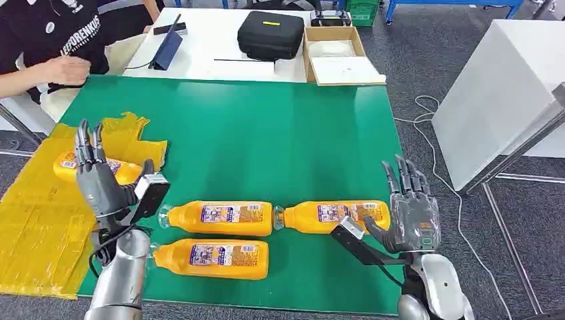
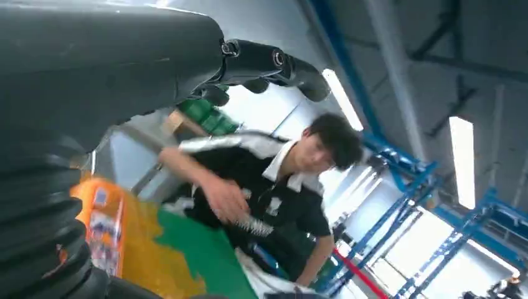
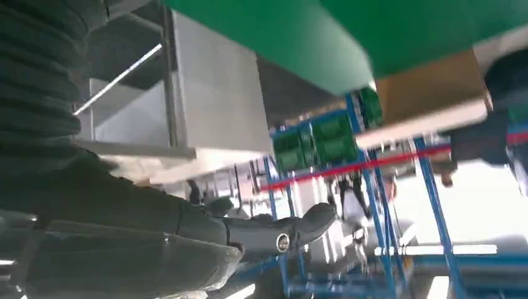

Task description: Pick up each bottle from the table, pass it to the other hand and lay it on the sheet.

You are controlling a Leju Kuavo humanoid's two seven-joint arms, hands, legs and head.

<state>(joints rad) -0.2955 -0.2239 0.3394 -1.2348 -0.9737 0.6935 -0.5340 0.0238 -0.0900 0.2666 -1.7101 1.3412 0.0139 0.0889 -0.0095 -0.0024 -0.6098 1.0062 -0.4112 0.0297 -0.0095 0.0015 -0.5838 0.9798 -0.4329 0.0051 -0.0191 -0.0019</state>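
Three orange bottles lie on the green table (image 1: 266,127): one (image 1: 220,218) in the middle front, one (image 1: 212,259) just nearer me, one (image 1: 333,216) to the right. Another orange bottle (image 1: 72,167) lies on the yellow sheet (image 1: 36,227) at the left, seen too in the left wrist view as an orange bottle (image 2: 103,224). My left hand (image 1: 98,177) is raised over the sheet's edge, fingers straight up, holding nothing. My right hand (image 1: 411,207) stands open just right of the right bottle, its thumb close to the bottle's base.
A person (image 1: 46,40) sits at the table's far left corner, one hand near the green top. Behind stands a white table with a black case (image 1: 271,35), a cardboard box (image 1: 336,53) and a tablet (image 1: 166,48). A white cabinet (image 1: 493,87) stands to the right.
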